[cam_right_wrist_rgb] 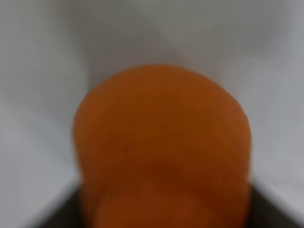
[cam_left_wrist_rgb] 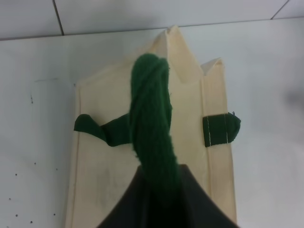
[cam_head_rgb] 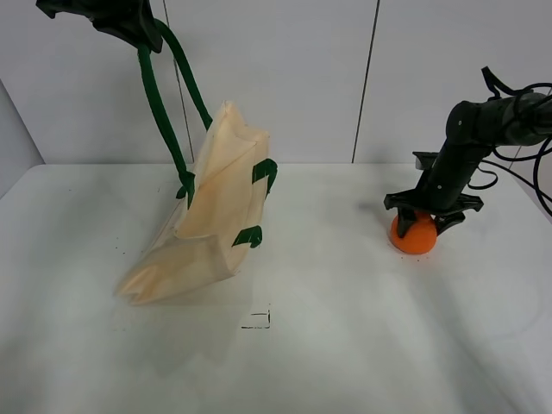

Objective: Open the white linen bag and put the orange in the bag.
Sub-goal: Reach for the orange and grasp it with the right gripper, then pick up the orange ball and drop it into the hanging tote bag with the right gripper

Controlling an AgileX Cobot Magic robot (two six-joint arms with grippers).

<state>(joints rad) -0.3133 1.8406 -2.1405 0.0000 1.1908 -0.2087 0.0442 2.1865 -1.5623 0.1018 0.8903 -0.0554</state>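
The white linen bag (cam_head_rgb: 216, 207) hangs tilted, its lower corner resting on the table. My left gripper (cam_head_rgb: 138, 34), high at the back left, is shut on its dark green strap handle (cam_head_rgb: 159, 112) and holds it up. In the left wrist view the strap (cam_left_wrist_rgb: 151, 109) runs from the gripper (cam_left_wrist_rgb: 159, 185) down to the cream bag (cam_left_wrist_rgb: 190, 156). The orange (cam_head_rgb: 416, 236) sits on the table at the right. My right gripper (cam_head_rgb: 429, 220) is down over it, jaws against both its sides. In the right wrist view the orange (cam_right_wrist_rgb: 161, 147) fills the lower middle of the frame, blurred.
The white table (cam_head_rgb: 345, 345) has a small dark square mark (cam_head_rgb: 256, 320) near the middle front. A white wall with dark seams stands behind. Black cables (cam_head_rgb: 517, 164) hang by the right arm.
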